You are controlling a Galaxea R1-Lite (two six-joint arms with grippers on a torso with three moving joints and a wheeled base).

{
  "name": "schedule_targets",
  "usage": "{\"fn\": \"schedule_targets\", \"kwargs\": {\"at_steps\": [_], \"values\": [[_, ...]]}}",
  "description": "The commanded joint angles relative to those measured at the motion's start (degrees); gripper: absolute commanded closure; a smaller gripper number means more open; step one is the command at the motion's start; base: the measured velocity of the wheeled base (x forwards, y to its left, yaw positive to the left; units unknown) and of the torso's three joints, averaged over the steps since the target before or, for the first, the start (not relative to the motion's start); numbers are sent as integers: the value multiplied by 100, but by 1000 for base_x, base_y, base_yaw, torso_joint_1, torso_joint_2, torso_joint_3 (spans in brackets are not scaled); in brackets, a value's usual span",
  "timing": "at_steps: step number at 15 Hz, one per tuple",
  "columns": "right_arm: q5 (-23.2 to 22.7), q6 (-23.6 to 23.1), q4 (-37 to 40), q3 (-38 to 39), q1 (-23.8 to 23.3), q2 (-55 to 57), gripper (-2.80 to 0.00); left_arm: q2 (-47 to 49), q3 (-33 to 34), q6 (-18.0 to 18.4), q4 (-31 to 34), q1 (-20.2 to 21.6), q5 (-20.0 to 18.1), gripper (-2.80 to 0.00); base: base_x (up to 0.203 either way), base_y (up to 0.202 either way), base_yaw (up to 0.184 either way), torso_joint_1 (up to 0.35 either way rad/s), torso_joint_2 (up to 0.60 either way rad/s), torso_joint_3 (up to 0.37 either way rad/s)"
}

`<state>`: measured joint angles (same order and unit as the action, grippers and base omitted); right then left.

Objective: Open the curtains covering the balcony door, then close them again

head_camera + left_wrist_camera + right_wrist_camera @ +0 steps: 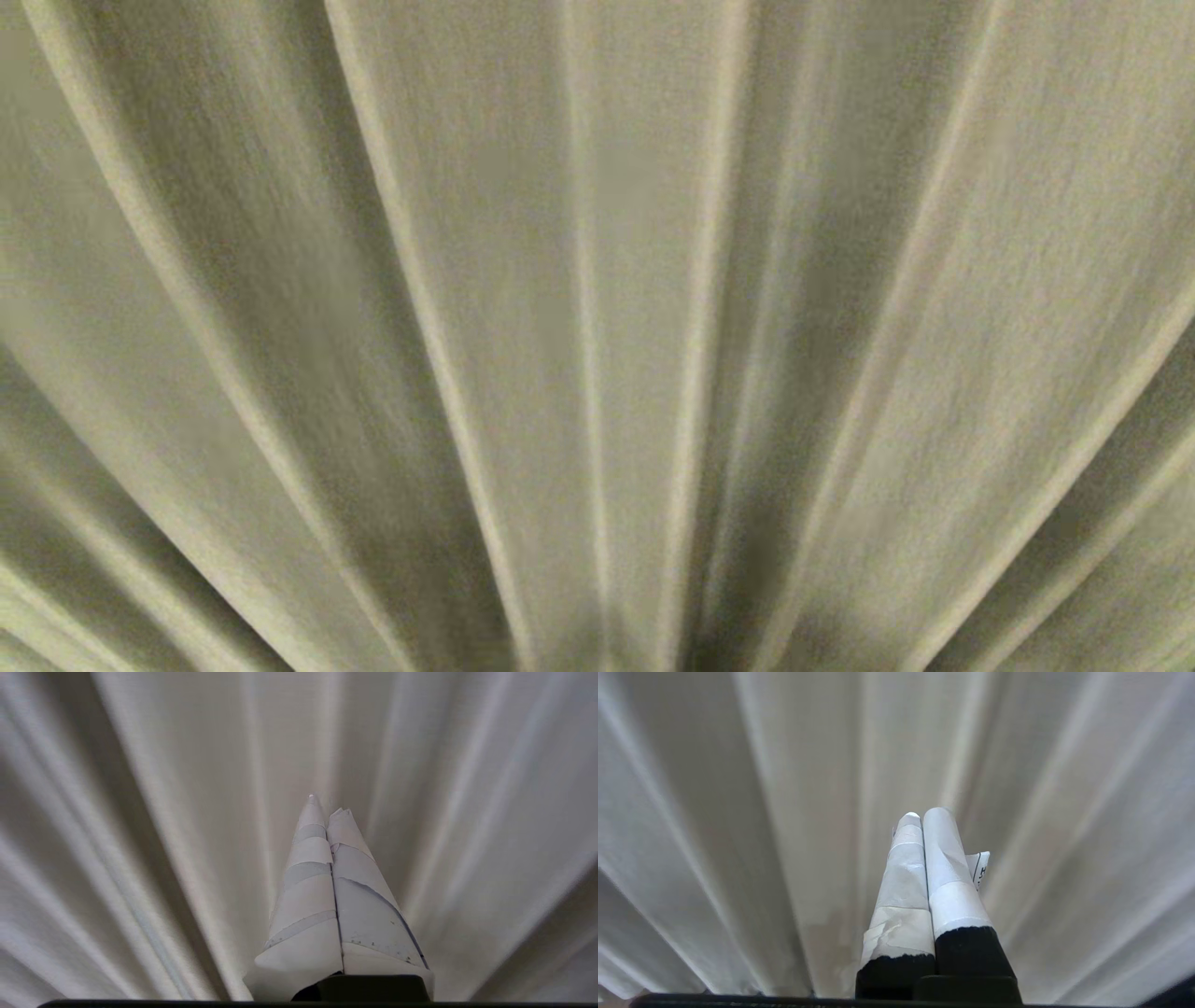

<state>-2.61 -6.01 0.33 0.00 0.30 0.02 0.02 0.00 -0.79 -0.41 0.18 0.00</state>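
Note:
The curtains point(597, 308) fill the whole head view as cream fabric in long pleats, drawn shut; neither arm shows there. They also fill the left wrist view as the curtains point(140, 812), with my left gripper point(326, 805) shut in front of them, its white-taped fingers pressed together with nothing between. In the right wrist view my right gripper point(927, 813) is likewise shut and empty, pointing along the curtains point(761, 812). Neither gripper holds the fabric. The balcony door is hidden behind the cloth.
A loose tag of white tape point(980, 868) sticks out beside one right finger. Only pleated fabric surrounds both grippers.

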Motion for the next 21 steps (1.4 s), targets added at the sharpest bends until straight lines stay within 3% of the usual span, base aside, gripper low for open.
{"fn": "schedule_targets", "kwargs": {"at_steps": [1, 21], "values": [[-3, -5, 2, 0, 5, -2, 0, -2, 0, -6, -2, -1, 0, 0, 0, 194, -1, 3, -2, 2], [-3, -5, 2, 0, 5, -2, 0, -2, 0, -9, -2, -1, 8, 0, 0, 190, 0, 3, 3, 4]]}}
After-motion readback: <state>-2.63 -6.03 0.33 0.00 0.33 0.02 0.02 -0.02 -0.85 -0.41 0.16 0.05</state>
